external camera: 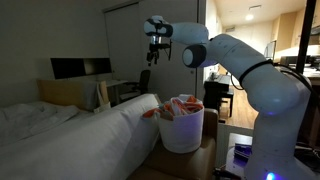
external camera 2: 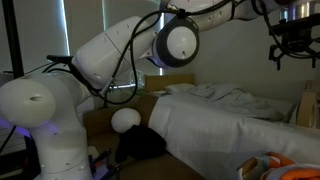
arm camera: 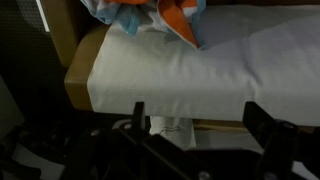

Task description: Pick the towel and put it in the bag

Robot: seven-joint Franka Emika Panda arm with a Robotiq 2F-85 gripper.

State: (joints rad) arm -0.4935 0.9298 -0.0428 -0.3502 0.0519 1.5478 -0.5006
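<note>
Arm [external camera: 250, 75] raised high over the bed [external camera: 90, 130], end effector [external camera: 153, 55] spread wide and empty, towel [external camera: 183, 104] in bag [external camera: 183, 135]

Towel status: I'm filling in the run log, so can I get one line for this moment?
towel: in bag, bunched at rim | gripper: open, empty, high | task: looks done

Soft cloth towel [external camera: 182, 106], matt bag [external camera: 183, 132]

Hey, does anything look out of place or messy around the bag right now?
The towel is bunched in the top of the bag, with an orange end spilling over the rim toward the bed. The gripper hangs open above, empty.
</note>
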